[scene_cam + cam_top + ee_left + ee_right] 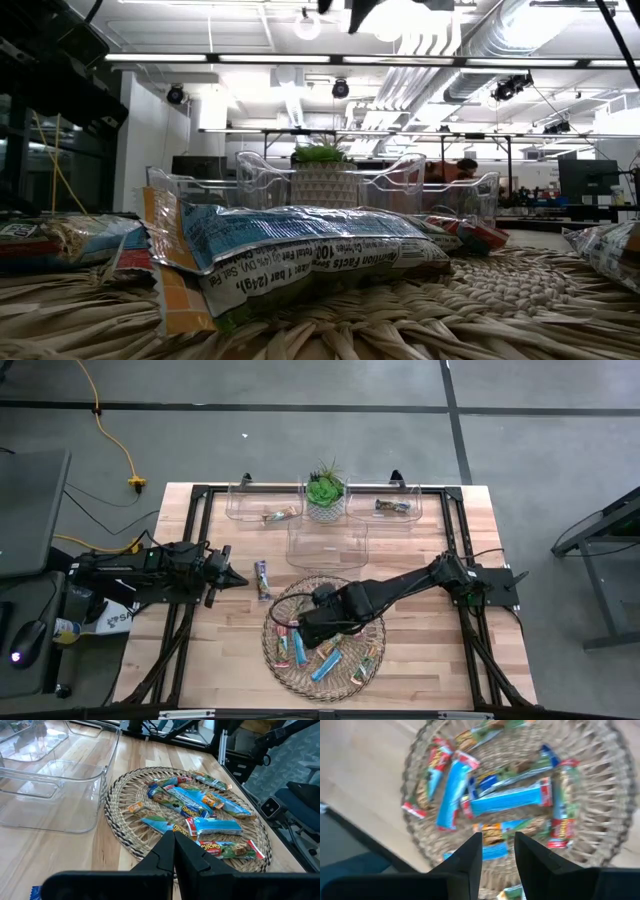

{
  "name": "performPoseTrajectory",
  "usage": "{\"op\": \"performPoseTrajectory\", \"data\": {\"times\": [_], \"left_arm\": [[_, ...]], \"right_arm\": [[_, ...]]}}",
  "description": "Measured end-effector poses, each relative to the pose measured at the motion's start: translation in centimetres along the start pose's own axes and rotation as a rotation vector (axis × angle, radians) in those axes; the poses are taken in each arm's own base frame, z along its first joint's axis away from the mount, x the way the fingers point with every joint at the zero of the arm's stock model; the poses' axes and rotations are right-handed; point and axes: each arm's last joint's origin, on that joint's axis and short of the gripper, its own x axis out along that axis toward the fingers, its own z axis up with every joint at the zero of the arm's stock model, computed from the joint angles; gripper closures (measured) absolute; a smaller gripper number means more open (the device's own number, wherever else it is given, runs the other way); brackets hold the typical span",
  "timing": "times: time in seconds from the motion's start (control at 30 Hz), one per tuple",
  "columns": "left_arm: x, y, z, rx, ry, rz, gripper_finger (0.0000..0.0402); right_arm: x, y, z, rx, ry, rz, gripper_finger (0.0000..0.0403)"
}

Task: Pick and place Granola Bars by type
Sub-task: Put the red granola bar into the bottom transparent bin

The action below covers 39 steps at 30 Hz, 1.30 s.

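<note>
Light wooden table (420, 660), grey concrete floor (300, 440), wicker tray (368, 672), yellow cable (110, 435)

Lighting was even and diffuse from overhead in the high view; shadows under the arms on the table (420, 650) were soft, no hard edges. Low view was backlit: the ceiling strip lights (300, 58) above the wicker tray (500, 310) blew out to white, and the nearest granola bar (300, 255) sat partly in shade, with the weave closest to the lens out of focus. Left wrist view was sharp, with mild glare on the clear bin (55, 785) beside the tray. Right wrist view showed motion blur across the whole tray and its bars; wrapper print there was unreadable.
</note>
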Motion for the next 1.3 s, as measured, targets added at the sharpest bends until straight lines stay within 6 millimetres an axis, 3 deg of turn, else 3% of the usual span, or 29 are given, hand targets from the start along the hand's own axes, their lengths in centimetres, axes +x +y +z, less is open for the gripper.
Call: {"op": "performPoseTrajectory", "data": {"times": [0.1, 0.23, 0.43, 0.6, 0.87, 1.3], "left_arm": [[0.0, 0.0, 0.0, 0.000, 0.000, 0.000, 0.0401], [0.0, 0.0, 0.0, 0.000, 0.000, 0.000, 0.0401], [0.0, 0.0, 0.0, 0.000, 0.000, 0.000, 0.0401], [0.0, 0.0, 0.0, 0.000, 0.000, 0.000, 0.0401], [0.0, 0.0, 0.0, 0.000, 0.000, 0.000, 0.0401], [0.0, 0.0, 0.0, 0.000, 0.000, 0.000, 0.0401]], "right_arm": [[0.5, -0.6, 0.3, 0.003, 0.013, -0.056, 0.0306], [2.7, -1.5, 0.4, 0.010, 0.082, -0.138, 0.0299], [7.1, -2.8, 0.5, 0.024, 0.197, -0.199, 0.0253], [9.6, -3.9, 0.8, 0.030, 0.218, -0.222, 0.0212], [11.5, -5.5, 1.3, 0.025, 0.208, -0.301, 0.0176], [14.7, -7.3, 1.0, 0.004, 0.213, -0.315, 0.0175]]}}
